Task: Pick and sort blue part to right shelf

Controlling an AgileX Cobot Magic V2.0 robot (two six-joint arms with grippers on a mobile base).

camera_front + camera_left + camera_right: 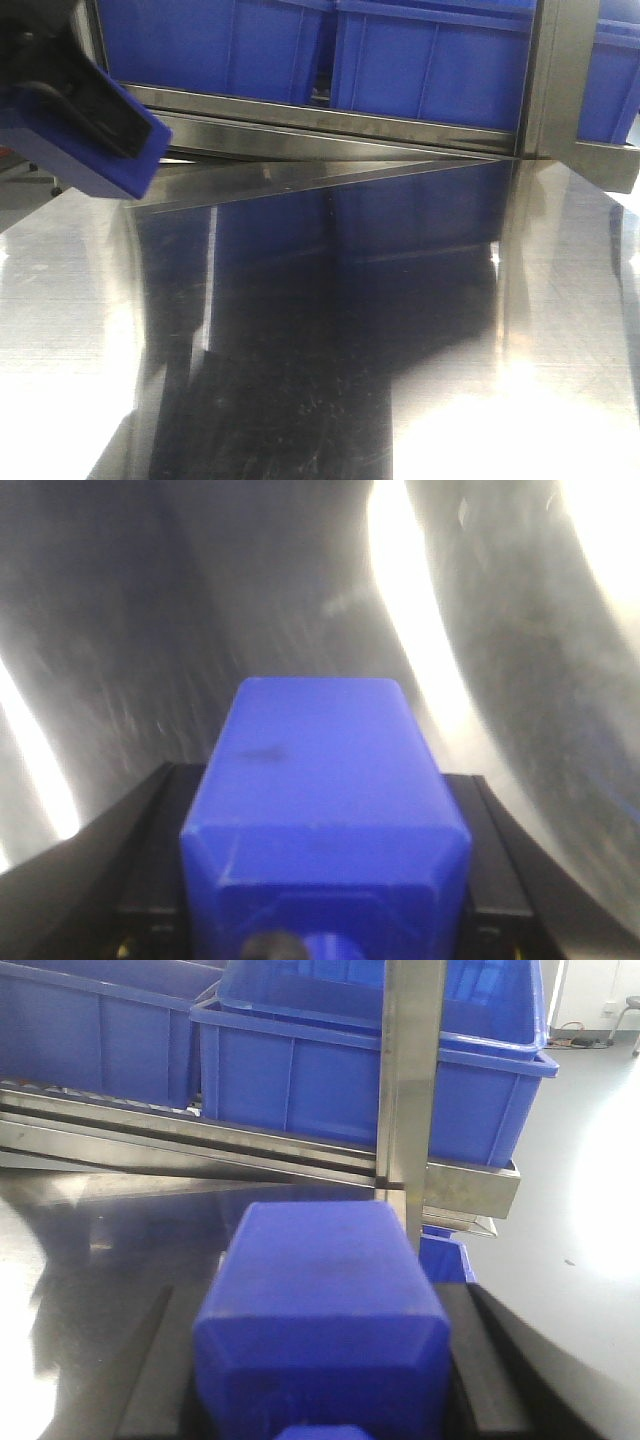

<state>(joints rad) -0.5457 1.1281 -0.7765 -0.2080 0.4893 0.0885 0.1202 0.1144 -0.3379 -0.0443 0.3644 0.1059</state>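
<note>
In the right wrist view the blue part (pixel 320 1300), with sloped shoulders and a squarish cap at the frame's bottom edge, sits between black fingers (pixel 485 1360). My right gripper (pixel 318 1305) is shut on it, just in front of the right shelf (pixel 410 1090), whose steel post and blue bins (pixel 300 1090) fill the background. My left gripper (pixel 320 780) is shut on a second blue block (pixel 320 770) above the steel table. In the front view that block (pixel 85 140) hangs at the upper left in the left gripper (pixel 90 110). The right gripper is outside the front view.
The reflective steel table (pixel 300 350) spreads across the front view up to the shelf's sloping steel rail (pixel 330 125), with blue bins (pixel 430 60) above it. A steel upright (pixel 560 80) stands at the right. Grey floor (pixel 580 1260) lies beyond the shelf's right end.
</note>
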